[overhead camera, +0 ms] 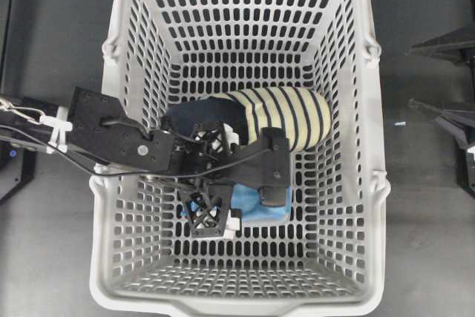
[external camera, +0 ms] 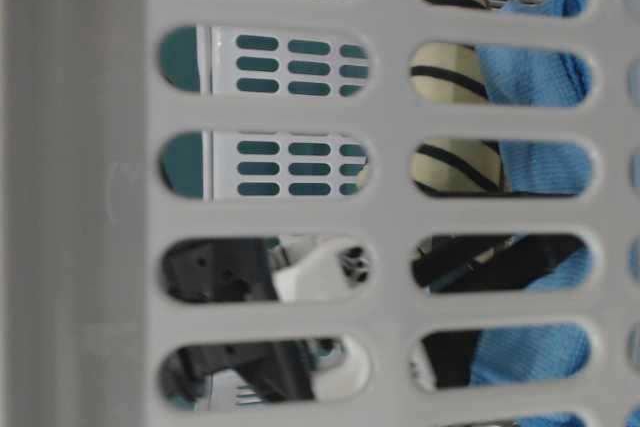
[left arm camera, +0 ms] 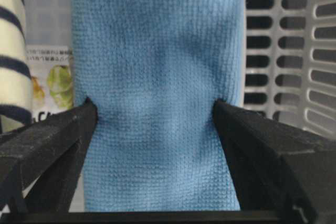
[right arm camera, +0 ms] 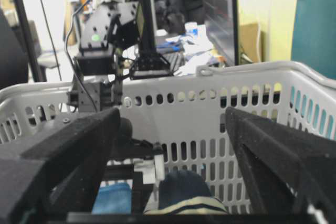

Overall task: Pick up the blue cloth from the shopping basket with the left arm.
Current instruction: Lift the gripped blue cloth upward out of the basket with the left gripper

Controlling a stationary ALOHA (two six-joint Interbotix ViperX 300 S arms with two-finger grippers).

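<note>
The light grey shopping basket (overhead camera: 237,306) fills the middle of the overhead view. My left gripper (overhead camera: 231,180) reaches in from the left, low inside the basket. In the left wrist view its fingertips (left arm camera: 89,111) press into both edges of the blue cloth (left arm camera: 157,66), so the left gripper (left arm camera: 155,114) is shut on it. The cloth (overhead camera: 263,214) shows partly under the gripper, and through the basket's slots in the table-level view (external camera: 540,77). My right gripper (right arm camera: 170,124) is open and empty outside the basket, at the right edge of the overhead view (overhead camera: 438,79).
A navy and cream-striped fabric item (overhead camera: 286,113) lies just beyond the cloth, touching the gripper's far finger. A printed packet (left arm camera: 50,77) shows beside the cloth on the basket floor. The basket walls stand close around the left gripper.
</note>
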